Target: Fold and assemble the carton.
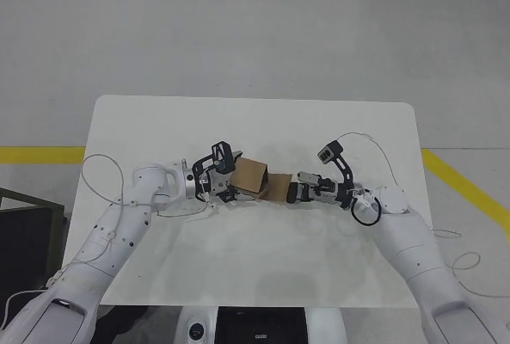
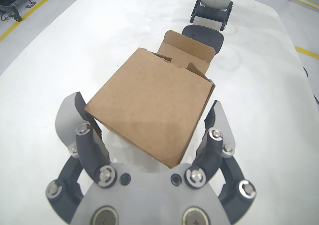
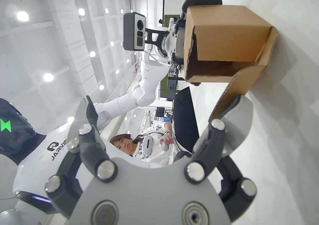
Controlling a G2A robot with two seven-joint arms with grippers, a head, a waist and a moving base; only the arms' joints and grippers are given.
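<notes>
A grey floor (image 1: 237, 43) with a yellow line (image 1: 31, 155) surrounds the white rectangular table (image 1: 237, 258). The small brown cardboard carton (image 1: 252, 175) lies on its side near the table's middle, between the two arms. Its closed end faces left and its open mouth faces right.

The left gripper (image 2: 147, 105) is open around the closed end, one pad to each side. This is probably to steady the carton so its right end can be worked. The right gripper (image 3: 162, 101) sits just right of the mouth, spread wide and holding nothing. One of its fingers (image 3: 239, 111) is against the tip of the long end flap (image 3: 239, 84), which sticks out and slopes up off the table. That placement looks suited to swinging the flap shut. What shows of the carton's inside looks empty.
</notes>
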